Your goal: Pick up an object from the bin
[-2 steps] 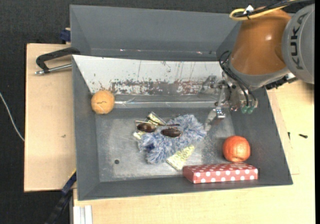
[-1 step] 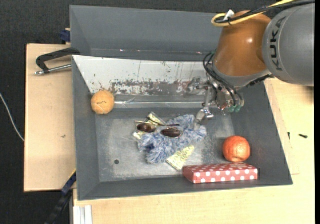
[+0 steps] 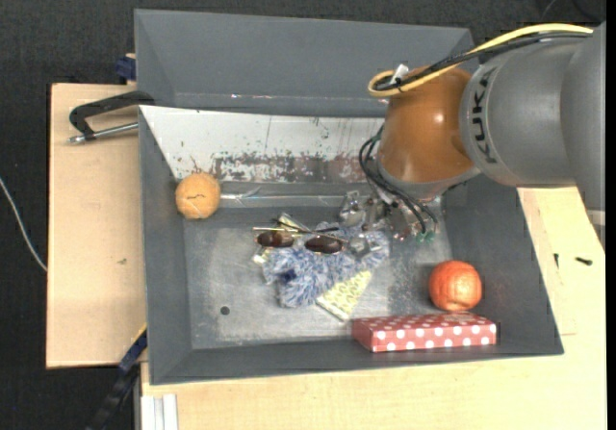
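My gripper (image 3: 364, 226) is low in the middle of the bin, just below the orange cover on the wrist. It sits at the right end of a pair of brown-lensed sunglasses (image 3: 298, 242) and over the upper right corner of a crumpled blue and white cloth (image 3: 310, 276). A pale yellow patterned piece (image 3: 345, 295) pokes out from under the cloth's lower right edge. I cannot make out anything held in the gripper.
A tan ball (image 3: 197, 195) rests against the bin's left wall. An orange ball (image 3: 454, 286) lies to the right, and a red box with white dots (image 3: 423, 333) lies along the front wall. The arm comes in from the right.
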`<state>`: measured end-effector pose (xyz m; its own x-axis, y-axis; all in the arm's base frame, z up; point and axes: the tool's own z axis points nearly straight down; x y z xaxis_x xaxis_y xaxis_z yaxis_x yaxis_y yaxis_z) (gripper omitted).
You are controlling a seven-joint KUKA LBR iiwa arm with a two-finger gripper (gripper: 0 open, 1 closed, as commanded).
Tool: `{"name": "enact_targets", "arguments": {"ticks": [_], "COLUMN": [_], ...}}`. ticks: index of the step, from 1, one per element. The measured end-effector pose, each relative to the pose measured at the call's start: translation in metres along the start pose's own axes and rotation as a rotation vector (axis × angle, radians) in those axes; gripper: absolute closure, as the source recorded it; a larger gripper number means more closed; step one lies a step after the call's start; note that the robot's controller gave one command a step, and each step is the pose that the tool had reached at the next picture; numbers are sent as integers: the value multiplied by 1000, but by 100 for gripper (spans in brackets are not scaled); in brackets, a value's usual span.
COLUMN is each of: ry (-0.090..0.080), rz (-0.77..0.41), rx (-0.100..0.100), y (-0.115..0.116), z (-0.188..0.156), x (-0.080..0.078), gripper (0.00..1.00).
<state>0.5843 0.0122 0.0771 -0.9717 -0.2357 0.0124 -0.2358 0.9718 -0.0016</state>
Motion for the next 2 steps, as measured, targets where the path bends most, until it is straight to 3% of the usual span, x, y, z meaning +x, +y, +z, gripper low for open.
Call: {"name": "enact_targets", "arguments": {"ticks": [1, 2], "ry": [0, -19], "rz": [0, -17], "rx": [0, -1], "y": [0, -1], "z": [0, -139], "x": [0, -4], "gripper": [100, 100]}}
